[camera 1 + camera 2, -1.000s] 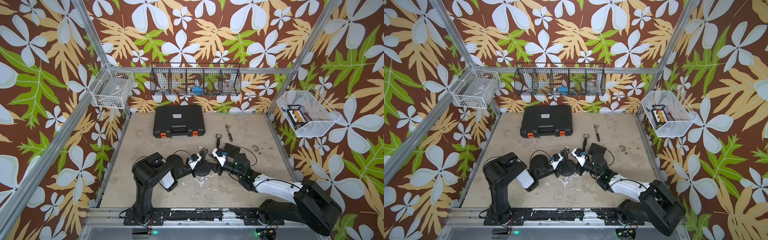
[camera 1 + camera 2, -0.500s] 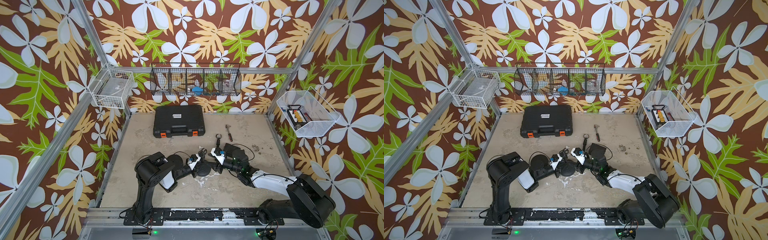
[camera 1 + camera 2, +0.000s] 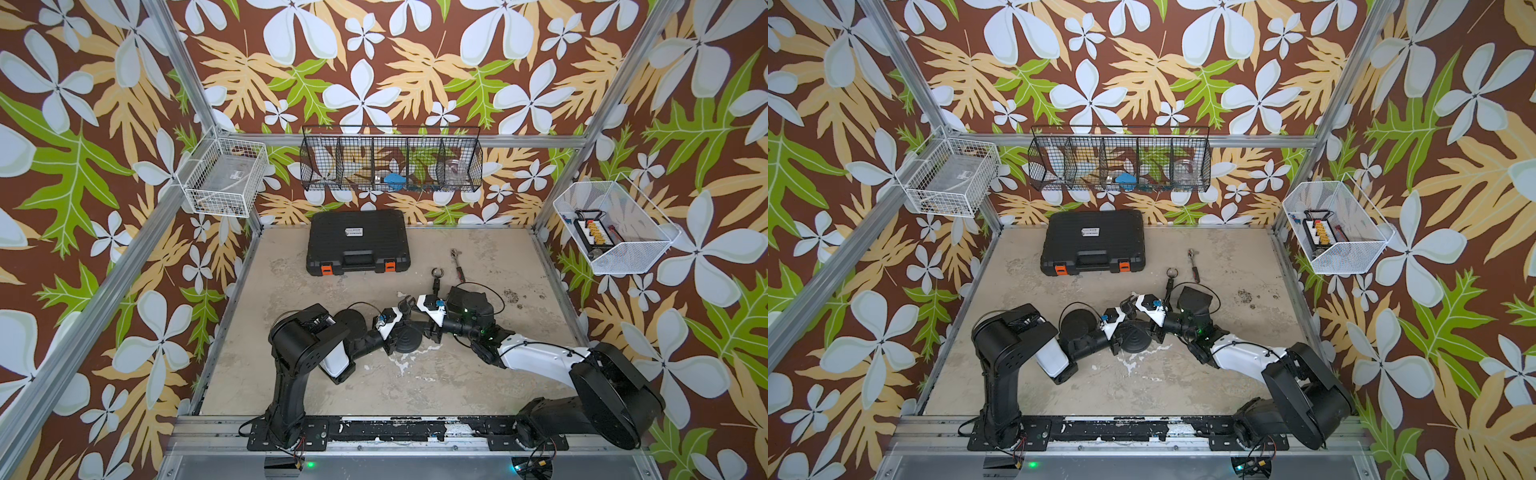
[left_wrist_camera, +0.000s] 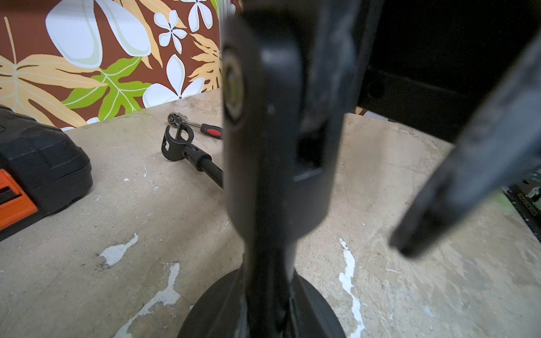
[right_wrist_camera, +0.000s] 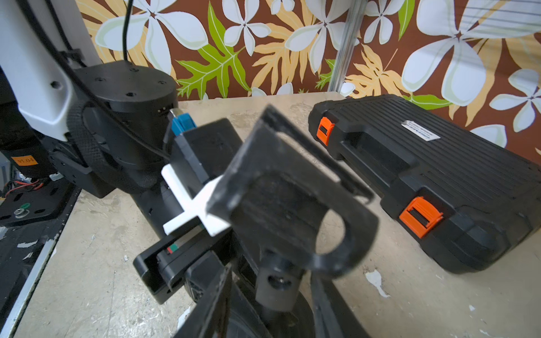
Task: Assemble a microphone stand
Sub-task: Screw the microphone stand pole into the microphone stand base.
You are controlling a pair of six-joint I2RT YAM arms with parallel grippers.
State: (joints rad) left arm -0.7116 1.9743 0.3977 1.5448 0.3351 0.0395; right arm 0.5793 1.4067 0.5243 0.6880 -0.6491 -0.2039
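Beige worktop (image 3: pixel 419 395), chipped white near the jaws, inside flowered walls (image 3: pixel 374 62); left jaws clamp the stand post (image 4: pixel 263 152), right jaws stand apart around it.

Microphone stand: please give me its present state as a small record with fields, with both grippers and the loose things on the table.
round base: flat on the table
stand post: rising from the round base
left gripper: shut on the stand post
right gripper: open, a jaw on each side of the stand post
clip arm: lying on the table, not attached
ratchet: lying beside the clip arm, apart
tool case: closed, at the table's back
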